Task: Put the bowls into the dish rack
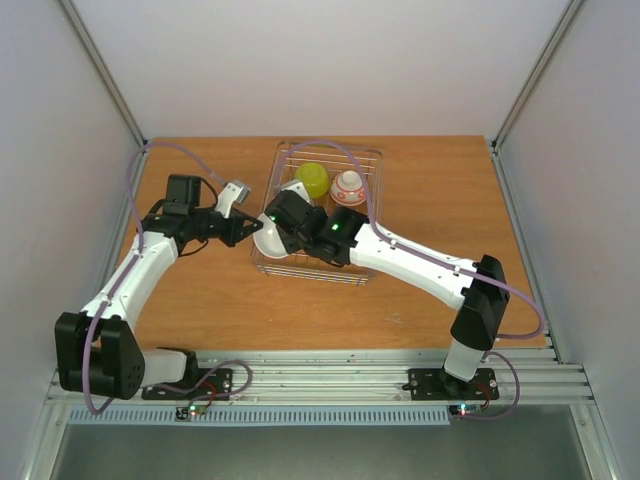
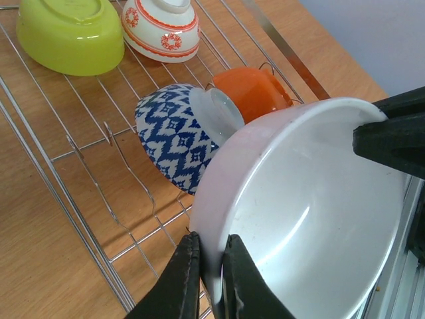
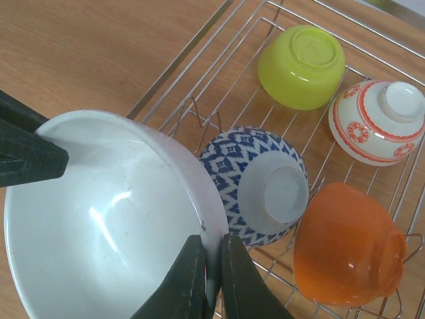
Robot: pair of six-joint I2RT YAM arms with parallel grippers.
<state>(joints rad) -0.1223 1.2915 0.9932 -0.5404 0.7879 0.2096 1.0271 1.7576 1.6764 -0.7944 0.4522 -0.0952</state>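
Observation:
A large bowl point(image 2: 312, 212), pale pink outside and white inside, is held tilted over the near left part of the wire dish rack point(image 2: 86, 143). My left gripper point(image 2: 211, 266) is shut on its rim. My right gripper point(image 3: 214, 266) is shut on the opposite rim of the same bowl point(image 3: 99, 219). In the rack lie a blue-and-white bowl point(image 3: 255, 183), an orange bowl point(image 3: 345, 246), a lime green bowl point(image 3: 302, 66) and a red-and-white bowl point(image 3: 378, 123), all mouth down or tipped. In the top view the held bowl point(image 1: 268, 240) sits between both grippers.
The rack point(image 1: 370, 160) stands at the middle back of the wooden table point(image 1: 200, 290). In the top view the right arm point(image 1: 400, 255) crosses over the rack's near side and hides the blue and orange bowls. Grey walls stand on both sides.

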